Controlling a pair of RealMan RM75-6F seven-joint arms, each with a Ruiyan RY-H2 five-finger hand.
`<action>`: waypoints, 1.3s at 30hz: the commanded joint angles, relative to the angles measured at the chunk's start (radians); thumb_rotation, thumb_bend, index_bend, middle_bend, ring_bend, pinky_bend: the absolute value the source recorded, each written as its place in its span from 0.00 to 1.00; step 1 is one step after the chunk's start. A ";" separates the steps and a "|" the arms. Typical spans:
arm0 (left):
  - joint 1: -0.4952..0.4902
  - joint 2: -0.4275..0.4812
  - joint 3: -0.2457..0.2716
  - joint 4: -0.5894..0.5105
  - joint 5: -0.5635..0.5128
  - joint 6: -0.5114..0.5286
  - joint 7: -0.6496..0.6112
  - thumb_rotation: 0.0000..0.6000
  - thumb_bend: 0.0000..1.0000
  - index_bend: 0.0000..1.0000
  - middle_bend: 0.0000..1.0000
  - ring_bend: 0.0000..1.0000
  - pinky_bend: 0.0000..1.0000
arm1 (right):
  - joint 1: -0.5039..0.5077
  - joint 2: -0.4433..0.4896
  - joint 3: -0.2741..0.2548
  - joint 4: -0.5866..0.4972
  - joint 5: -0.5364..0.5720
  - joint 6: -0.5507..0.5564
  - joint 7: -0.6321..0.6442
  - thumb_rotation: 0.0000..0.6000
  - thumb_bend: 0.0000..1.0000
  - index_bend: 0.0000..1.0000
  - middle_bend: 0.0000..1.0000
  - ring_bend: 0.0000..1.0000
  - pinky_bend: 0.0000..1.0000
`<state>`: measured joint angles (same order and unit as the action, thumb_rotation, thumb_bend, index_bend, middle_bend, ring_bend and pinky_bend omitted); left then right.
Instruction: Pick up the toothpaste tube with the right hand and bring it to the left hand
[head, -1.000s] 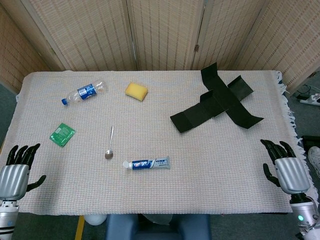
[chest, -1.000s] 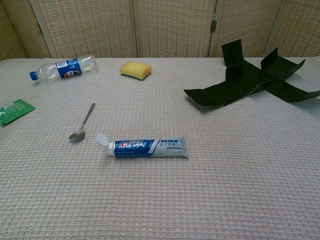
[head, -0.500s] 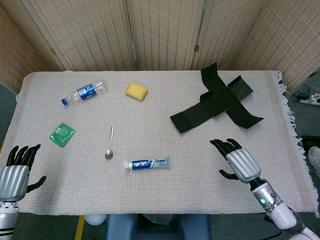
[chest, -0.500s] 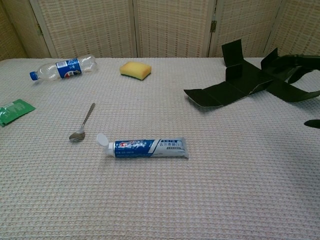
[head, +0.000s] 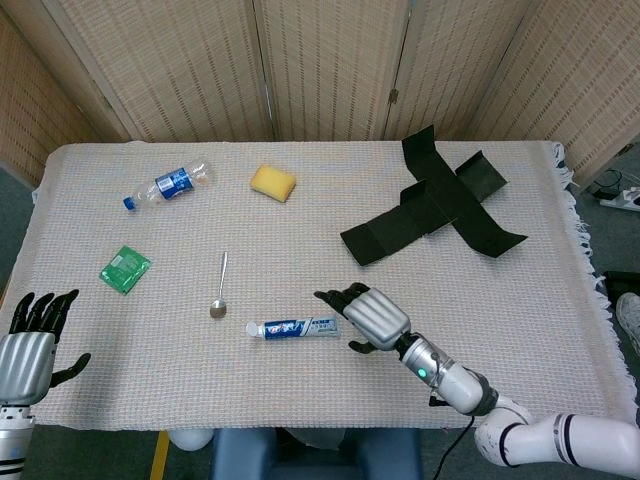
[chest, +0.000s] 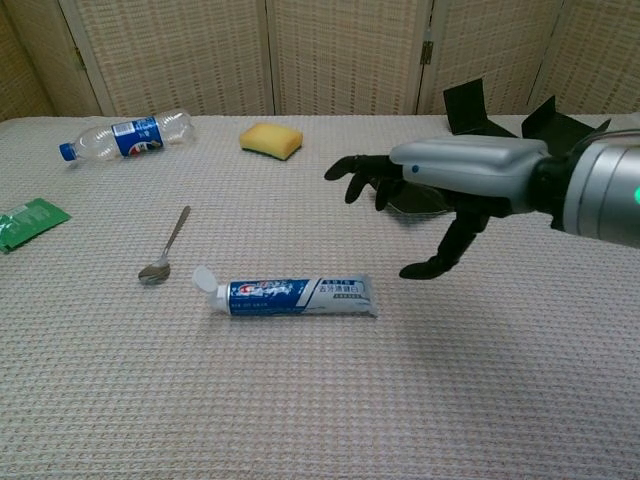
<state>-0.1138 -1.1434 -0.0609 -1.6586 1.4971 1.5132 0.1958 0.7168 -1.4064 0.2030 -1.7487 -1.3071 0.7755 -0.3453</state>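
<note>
The toothpaste tube (head: 295, 327) (chest: 292, 294) lies flat near the table's front, its white cap pointing left. My right hand (head: 366, 315) (chest: 440, 188) hovers open just right of and above the tube's flat end, fingers spread and not touching it. At the front left corner my left hand (head: 30, 345) stays open, fingers apart and holding nothing; the chest view does not show it.
A spoon (head: 220, 287) lies left of the tube. A green packet (head: 125, 268), a water bottle (head: 167, 185) and a yellow sponge (head: 272, 182) sit further back left. A flattened black box (head: 432, 209) spreads at the back right.
My right hand has swept left from the table's right edge to just beside the tube's flat end. The left hand and the tube have not moved.
</note>
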 joint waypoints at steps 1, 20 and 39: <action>0.000 0.001 0.001 -0.002 0.003 0.001 0.001 1.00 0.25 0.12 0.19 0.13 0.00 | 0.074 -0.091 0.018 0.072 0.084 -0.044 -0.076 1.00 0.30 0.12 0.23 0.27 0.22; 0.009 0.009 0.005 0.001 0.002 0.003 -0.019 1.00 0.25 0.12 0.19 0.13 0.00 | 0.294 -0.353 0.005 0.328 0.352 -0.073 -0.222 1.00 0.30 0.21 0.30 0.34 0.27; 0.006 -0.001 0.006 0.033 0.001 -0.009 -0.048 1.00 0.25 0.12 0.19 0.13 0.00 | 0.356 -0.414 -0.038 0.404 0.447 -0.025 -0.291 1.00 0.33 0.33 0.35 0.39 0.31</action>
<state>-0.1079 -1.1441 -0.0547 -1.6252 1.4982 1.5048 0.1475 1.0715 -1.8187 0.1658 -1.3468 -0.8611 0.7488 -0.6351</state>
